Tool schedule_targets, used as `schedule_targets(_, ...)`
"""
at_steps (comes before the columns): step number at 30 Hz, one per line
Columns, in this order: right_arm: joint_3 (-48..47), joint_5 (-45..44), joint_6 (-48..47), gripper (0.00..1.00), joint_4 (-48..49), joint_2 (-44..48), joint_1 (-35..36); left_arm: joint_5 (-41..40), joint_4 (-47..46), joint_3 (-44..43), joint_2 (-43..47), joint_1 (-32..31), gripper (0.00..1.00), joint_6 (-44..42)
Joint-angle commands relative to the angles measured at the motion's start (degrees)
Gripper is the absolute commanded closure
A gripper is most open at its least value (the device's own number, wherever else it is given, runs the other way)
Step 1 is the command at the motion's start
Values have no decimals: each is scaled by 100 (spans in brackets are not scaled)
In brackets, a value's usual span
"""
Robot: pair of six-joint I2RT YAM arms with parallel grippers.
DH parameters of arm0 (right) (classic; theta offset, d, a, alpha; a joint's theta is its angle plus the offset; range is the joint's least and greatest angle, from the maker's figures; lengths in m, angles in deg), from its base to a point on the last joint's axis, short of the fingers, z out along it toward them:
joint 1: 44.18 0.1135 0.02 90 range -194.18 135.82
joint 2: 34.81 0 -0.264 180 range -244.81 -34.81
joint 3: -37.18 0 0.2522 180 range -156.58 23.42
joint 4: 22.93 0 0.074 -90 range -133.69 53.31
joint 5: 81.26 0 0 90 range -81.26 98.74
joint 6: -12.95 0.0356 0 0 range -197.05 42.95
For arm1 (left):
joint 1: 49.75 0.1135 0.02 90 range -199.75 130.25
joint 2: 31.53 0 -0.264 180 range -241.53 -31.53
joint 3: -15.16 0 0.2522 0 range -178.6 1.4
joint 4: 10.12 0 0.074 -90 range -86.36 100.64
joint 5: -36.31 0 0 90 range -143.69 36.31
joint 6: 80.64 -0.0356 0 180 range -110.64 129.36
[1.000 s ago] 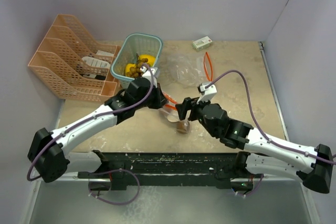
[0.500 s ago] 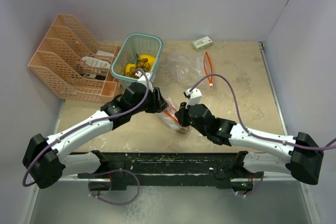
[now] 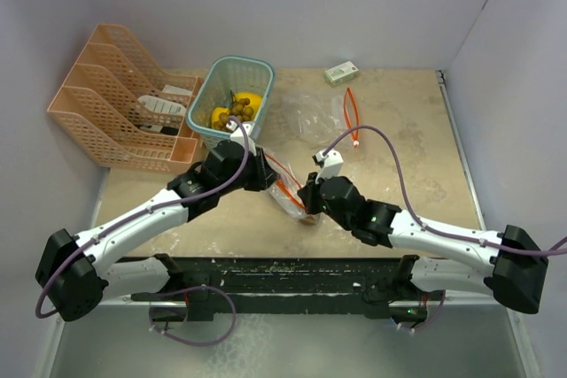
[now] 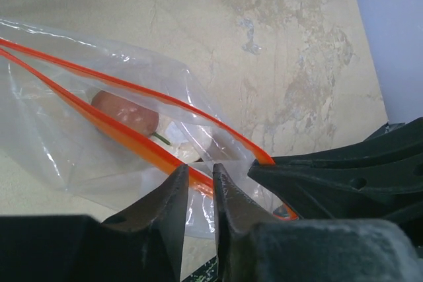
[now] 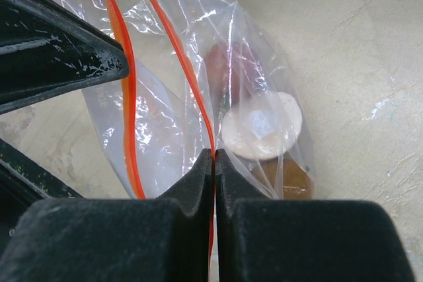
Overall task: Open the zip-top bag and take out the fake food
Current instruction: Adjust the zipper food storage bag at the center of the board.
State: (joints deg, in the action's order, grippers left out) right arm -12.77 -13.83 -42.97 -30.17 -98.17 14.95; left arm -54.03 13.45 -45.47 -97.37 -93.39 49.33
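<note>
The clear zip-top bag (image 3: 285, 190) with orange zip lips lies mid-table between both grippers, its mouth parted. Inside are fake food pieces: a red one (image 4: 125, 111), a round beige one (image 5: 261, 125) and a brown one (image 5: 289, 181). My right gripper (image 5: 215, 153) is shut on one orange lip (image 5: 177, 57). My left gripper (image 4: 198, 175) straddles the other lip (image 4: 112, 127) with a narrow gap still showing between its jaws. From above, the left gripper (image 3: 266, 174) and the right gripper (image 3: 306, 197) stand close together at the bag. More fake food, yellow fruits (image 3: 249, 101) and a grape cluster (image 3: 237, 113), sits in the basket.
A teal basket (image 3: 263, 66) stands at the back, left of centre, with an orange file rack (image 3: 111, 104) beside it. A second clear bag (image 3: 312, 114) with an orange zip (image 3: 352, 114) lies behind, and a small white-green box (image 3: 341, 72) sits by the back wall.
My right arm swung left to the bag and its jaws closed on one orange lip. My left gripper opened from shut, then narrowed around the other lip.
</note>
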Motion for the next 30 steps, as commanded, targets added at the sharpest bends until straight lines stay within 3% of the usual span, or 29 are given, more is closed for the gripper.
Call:
schedule_targets(1, -204, -208, -47, 100, 54, 272, 1, 163, -418, 45, 51, -31, 81, 57)
schedule_targets(5, -481, -510, -190, 100, -198, 494, 2, 355, -518, 29, -121, -30, 100, 66)
schedule_targets(22, -683, -961, -407, 100, -627, 1299, 1, 494, -701, 58, -350, -29, 100, 99)
schedule_targets(30, -1467, -1602, -699, 100, -1618, 2158, 2, 896, -682, -1081, -1137, -31, 100, -68)
